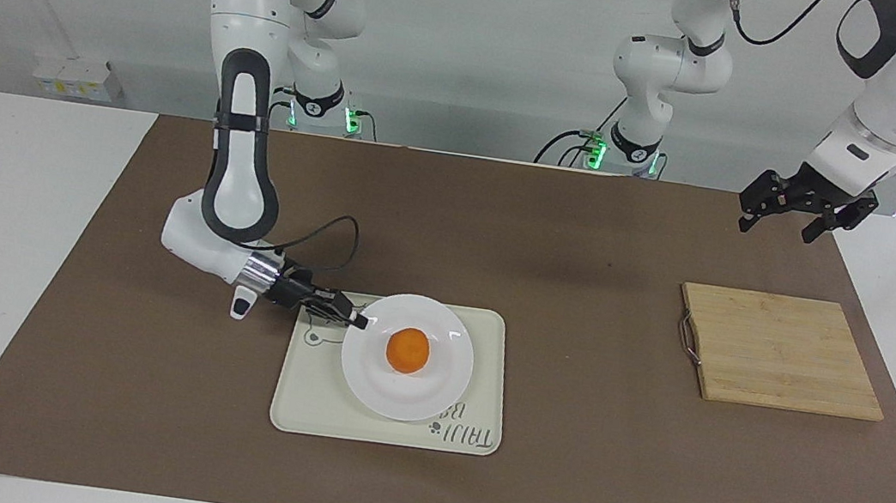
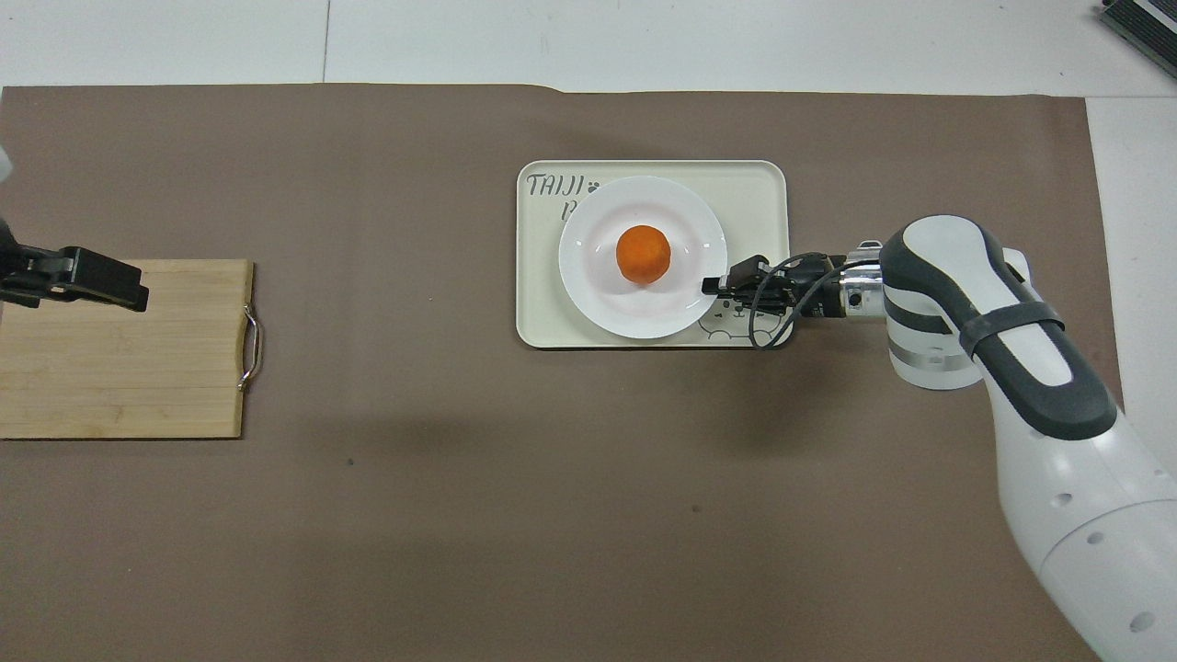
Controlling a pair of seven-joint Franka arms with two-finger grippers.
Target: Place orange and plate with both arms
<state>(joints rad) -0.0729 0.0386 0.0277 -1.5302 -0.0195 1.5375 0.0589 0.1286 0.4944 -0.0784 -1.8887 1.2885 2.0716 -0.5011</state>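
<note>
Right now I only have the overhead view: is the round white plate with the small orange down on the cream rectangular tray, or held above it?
Observer: Down. The facing view shows the white plate lying flat on the cream tray, with the orange in its well.
Operator: Right gripper height?
Observer: The right gripper is low, level with the plate's rim.
Operator: Left gripper touching the board?
Observer: No. The left gripper waits open, high in the air, clear of the wooden cutting board.

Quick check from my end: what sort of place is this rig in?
Probably a robotics lab test bench: two bench-mounted arms, a brown mat over a white table, and staged props such as a bamboo cutting board.
</note>
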